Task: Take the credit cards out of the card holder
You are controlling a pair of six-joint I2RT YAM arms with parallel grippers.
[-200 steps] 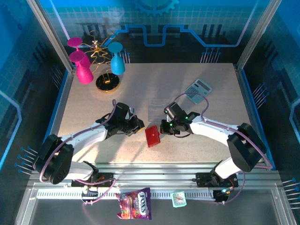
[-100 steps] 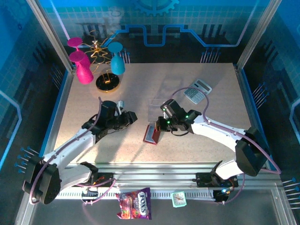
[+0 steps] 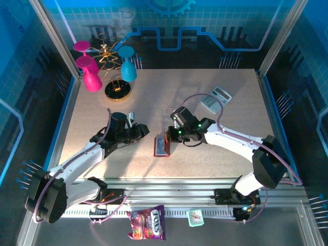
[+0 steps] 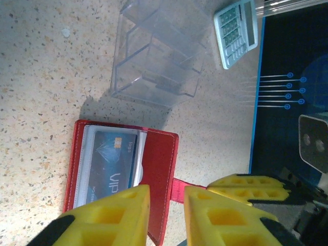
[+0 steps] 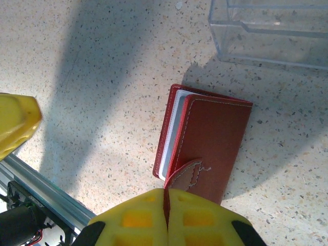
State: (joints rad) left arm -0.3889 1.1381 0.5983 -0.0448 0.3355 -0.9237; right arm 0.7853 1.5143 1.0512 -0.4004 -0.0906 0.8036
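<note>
Red folding card holder (image 3: 162, 145) now open; right tool (image 5: 166, 197) clamps its tab, left tool (image 4: 166, 197) parted, empty. Tab slipping would let it reclose.

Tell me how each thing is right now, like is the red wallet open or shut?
card holder: open, lying on the table, cover pinched at its snap tab.
blue card: tucked in the holder's pocket.
clear box: empty.
calculator: lying keys up.
right gripper: shut on the holder's tab.
left gripper: slightly open, holding nothing.
</note>
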